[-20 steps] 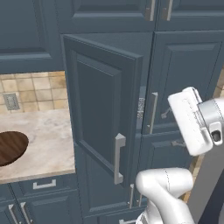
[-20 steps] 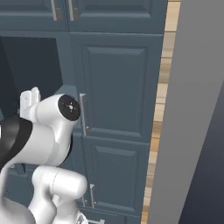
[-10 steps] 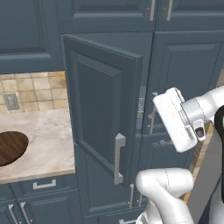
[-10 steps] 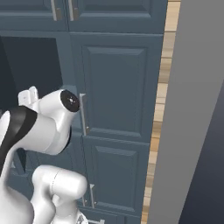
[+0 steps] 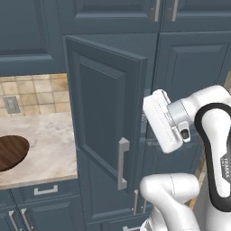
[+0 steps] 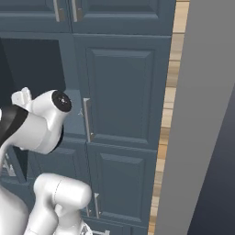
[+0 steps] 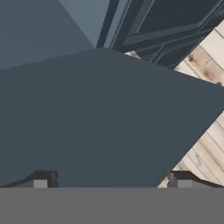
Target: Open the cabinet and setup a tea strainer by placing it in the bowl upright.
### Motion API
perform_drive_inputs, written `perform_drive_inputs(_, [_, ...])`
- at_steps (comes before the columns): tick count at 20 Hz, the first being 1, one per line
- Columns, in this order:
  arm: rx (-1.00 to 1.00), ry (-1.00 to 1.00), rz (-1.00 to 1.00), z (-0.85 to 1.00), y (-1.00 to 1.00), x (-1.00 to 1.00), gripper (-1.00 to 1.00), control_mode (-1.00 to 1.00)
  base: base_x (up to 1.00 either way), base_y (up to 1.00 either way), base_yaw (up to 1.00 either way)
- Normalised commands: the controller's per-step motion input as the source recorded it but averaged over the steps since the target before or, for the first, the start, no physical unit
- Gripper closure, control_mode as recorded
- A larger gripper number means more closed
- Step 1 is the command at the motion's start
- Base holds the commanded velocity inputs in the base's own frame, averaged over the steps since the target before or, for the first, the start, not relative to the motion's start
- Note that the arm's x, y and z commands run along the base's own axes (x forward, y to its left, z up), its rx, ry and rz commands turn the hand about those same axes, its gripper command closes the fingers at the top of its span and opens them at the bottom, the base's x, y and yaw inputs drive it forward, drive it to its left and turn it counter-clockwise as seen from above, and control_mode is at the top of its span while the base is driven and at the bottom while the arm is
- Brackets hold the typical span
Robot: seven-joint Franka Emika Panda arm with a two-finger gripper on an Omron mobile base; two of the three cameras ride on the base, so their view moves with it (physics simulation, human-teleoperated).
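- The cabinet [image 5: 108,117] is the landmark: its left door stands swung out toward the robot, with the long silver bar handle [image 5: 122,163] low on the door's free edge; the right door [image 6: 121,89] is shut, its own bar handle [image 6: 86,120] at its left edge.
- The gripper [image 7: 109,179] points at a flat slate-blue cabinet surface; its two dark fingertips [image 7: 41,178] stand wide apart at the bottom of the hand view, spread about as far as they go, with nothing between them.
- From the left base view the white hand sits just to the right of the swung door's edge, in front of the cabinet opening (the fingers themselves are hidden behind the hand here).
- The bowl [image 5: 11,152], dark brown wood, lies on the pale stone counter [image 5: 49,144] to the left of the cabinet, cut by the picture's left edge.
- A strip of light wooden floor [image 7: 205,131] runs past the cabinet in the hand view.
- I cannot tell where the tea strainer is; the dark cabinet interior [image 6: 32,69] shows nothing clearly.
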Motion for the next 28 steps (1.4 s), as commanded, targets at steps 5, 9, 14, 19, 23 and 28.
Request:
perform_drive_inputs(5, [0.0, -0.01, 0.04, -0.04, 0.38, 0.33, -1.0, -1.0, 0.0, 0.0, 0.0])
perform_drive_inputs(9, [0.0, -0.01, 0.05, -0.01, 0.4, 0.3, -1.0, -1.0, 0.0, 0.0, 0.0])
perform_drive_inputs(14, [0.0, 0.0, 0.07, -0.05, 0.54, 0.18, -1.0, -1.0, 0.0, 0.0, 0.0])
perform_drive_inputs(19, [0.0, 0.0, 0.07, -0.15, 0.81, 0.0, -1.0, -1.0, 0.0, 0.0, 0.0])
perform_drive_inputs(23, [0.0, 0.0, 0.0, -0.17, 0.78, 0.0, -1.0, -1.0, 0.0, 0.0, 0.0])
perform_drive_inputs(28, [0.0, 0.0, 0.0, -0.1, 0.51, 0.0, -1.0, -1.0, 0.0, 0.0, 0.0])
